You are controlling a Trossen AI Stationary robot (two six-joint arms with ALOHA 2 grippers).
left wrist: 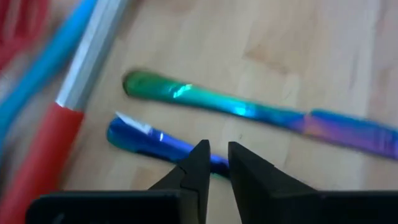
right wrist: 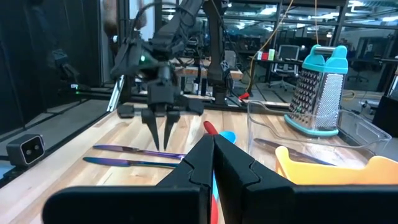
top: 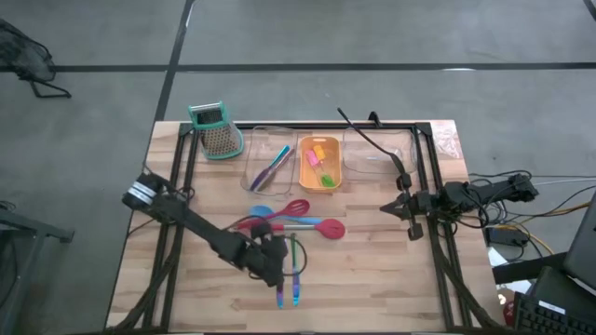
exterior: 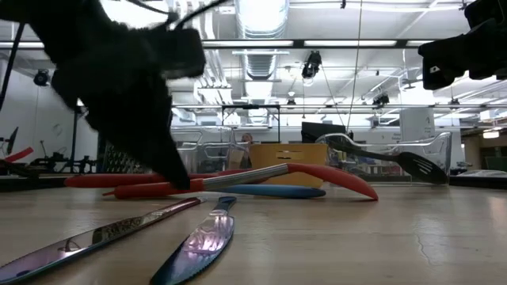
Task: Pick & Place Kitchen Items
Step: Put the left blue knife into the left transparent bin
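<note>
Gleaming iridescent blue-green sticks (left wrist: pixel 261 112) lie flat.

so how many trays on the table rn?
3, in a row along the far edge: clear tray holding thin sticks, orange tray with small pieces, clear tray with the black spoon across it. None seem hidden.

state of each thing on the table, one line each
left gripper: over the blue knife, fingers nearly closed, holding nothing
right gripper: shut, empty, waiting at the table's right side
green knife: flat on the table
red spatula: flat on the table
grater: upright at the back left
orange tray: holds small pieces
black spoon: resting in the clear tray
</note>
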